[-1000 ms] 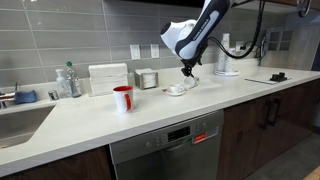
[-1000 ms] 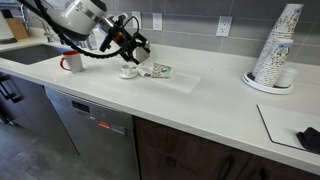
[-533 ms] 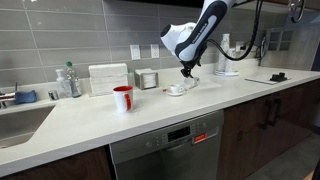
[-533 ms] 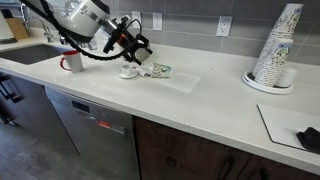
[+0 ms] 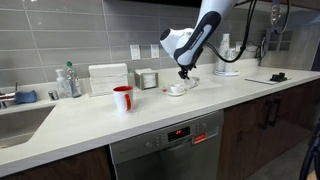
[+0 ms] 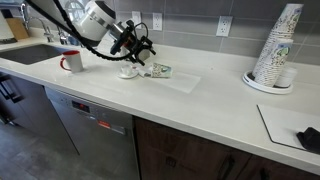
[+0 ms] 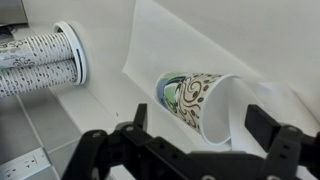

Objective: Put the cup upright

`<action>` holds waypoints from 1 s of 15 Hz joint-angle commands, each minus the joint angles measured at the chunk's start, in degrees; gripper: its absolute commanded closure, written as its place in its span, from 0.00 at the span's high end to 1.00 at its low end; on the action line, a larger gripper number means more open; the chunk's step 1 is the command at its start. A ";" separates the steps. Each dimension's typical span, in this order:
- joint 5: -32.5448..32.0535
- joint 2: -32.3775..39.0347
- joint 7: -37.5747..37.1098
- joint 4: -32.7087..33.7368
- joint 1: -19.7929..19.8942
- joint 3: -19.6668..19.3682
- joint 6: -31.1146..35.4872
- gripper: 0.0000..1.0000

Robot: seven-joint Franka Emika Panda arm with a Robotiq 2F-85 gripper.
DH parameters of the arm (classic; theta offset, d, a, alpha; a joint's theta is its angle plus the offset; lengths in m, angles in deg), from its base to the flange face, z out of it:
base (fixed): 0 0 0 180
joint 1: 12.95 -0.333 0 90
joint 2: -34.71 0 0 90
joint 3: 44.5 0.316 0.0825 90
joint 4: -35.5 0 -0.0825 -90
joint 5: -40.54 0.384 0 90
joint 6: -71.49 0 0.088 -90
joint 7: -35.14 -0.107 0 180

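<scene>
While lying on its side on the table (image 6: 220, 100), the patterned cup (image 7: 195, 95) is overhung by the end effector (image 7: 197, 120), fingers spread, nothing held.

Wrist view: cup stack (image 7: 40, 60) cut off by left edge. In an exterior view, cup (image 6: 159, 71) too small, pattern seemingly illegible.

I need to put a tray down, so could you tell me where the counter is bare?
Bare: the white counter between the lying patterned paper cup and the tall stack of paper cups; also in front of the red cup. Crowded around the gripper and white saucer.
</scene>
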 commanded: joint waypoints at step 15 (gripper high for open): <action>-1.21 14.54 2.01 18.57 -3.92 -6.88 -3.46 0.15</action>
